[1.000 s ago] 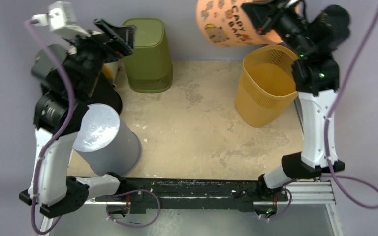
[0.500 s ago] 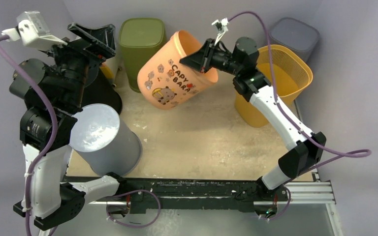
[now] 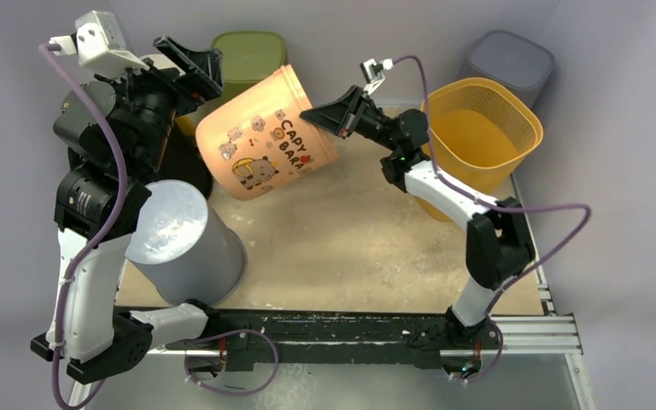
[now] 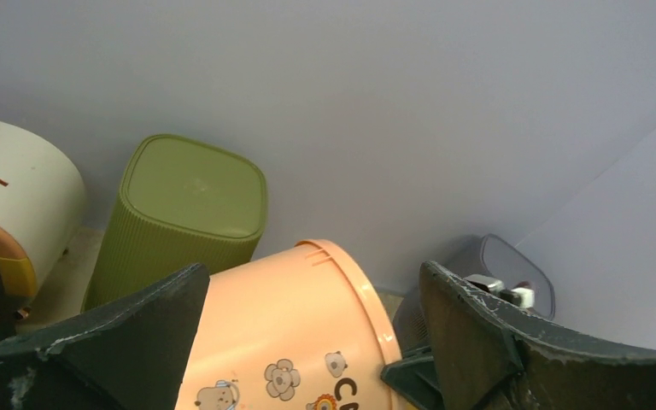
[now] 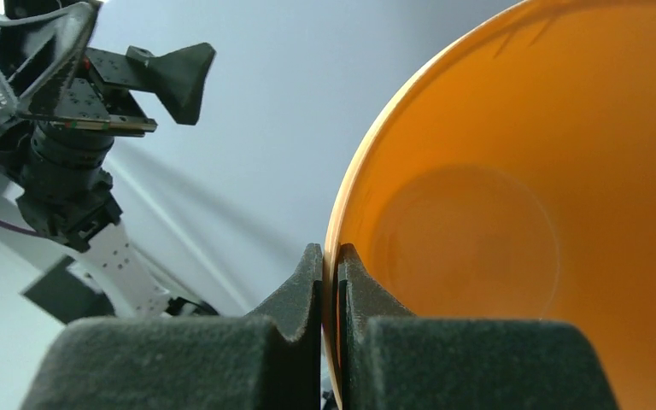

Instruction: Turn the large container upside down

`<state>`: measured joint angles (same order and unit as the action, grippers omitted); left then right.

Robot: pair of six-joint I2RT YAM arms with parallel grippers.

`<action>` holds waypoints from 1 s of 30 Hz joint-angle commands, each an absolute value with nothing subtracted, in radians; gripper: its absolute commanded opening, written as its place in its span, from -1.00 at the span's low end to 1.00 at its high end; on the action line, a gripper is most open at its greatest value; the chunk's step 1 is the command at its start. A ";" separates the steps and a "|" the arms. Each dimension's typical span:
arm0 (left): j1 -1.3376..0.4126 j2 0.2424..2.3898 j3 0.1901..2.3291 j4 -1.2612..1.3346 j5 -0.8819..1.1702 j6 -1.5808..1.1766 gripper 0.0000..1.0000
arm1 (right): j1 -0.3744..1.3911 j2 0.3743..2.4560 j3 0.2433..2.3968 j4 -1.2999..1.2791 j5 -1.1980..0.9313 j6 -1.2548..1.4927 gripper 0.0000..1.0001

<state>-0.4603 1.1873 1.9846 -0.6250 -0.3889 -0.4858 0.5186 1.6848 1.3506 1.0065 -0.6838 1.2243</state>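
Right pincer (image 3: 312, 113) is clamped on the rim of the peach bucket (image 3: 260, 145). In the right wrist view, one finger sits inside the wall and one outside, pressed tight together. Left pincer (image 3: 198, 68) stands fully apart and grips nothing.

The bucket is over the far-left part of the desk (image 3: 350, 248) and lies on its side. Its long axis runs from the base, down by the left arm, to the mouth facing the right arm. I cannot tell whether its base touches the desk.

The left pincer is the nearer one to the base end, and its wrist view shows the bucket framed between the spread fingers. I judge the roll to mouth-down hinges on that.

Containers:
- Bucket interior is bare.
- Yellow mesh basket (image 3: 478, 128) is upright and looks empty.
- Olive bin (image 3: 248, 51) and near grey bin (image 3: 184, 239) are both base-up.
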 commanded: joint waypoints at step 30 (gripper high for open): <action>-0.459 1.317 2.157 -0.731 -0.362 -0.458 0.77 | 0.499 2.217 1.037 2.040 -0.470 1.996 -1.00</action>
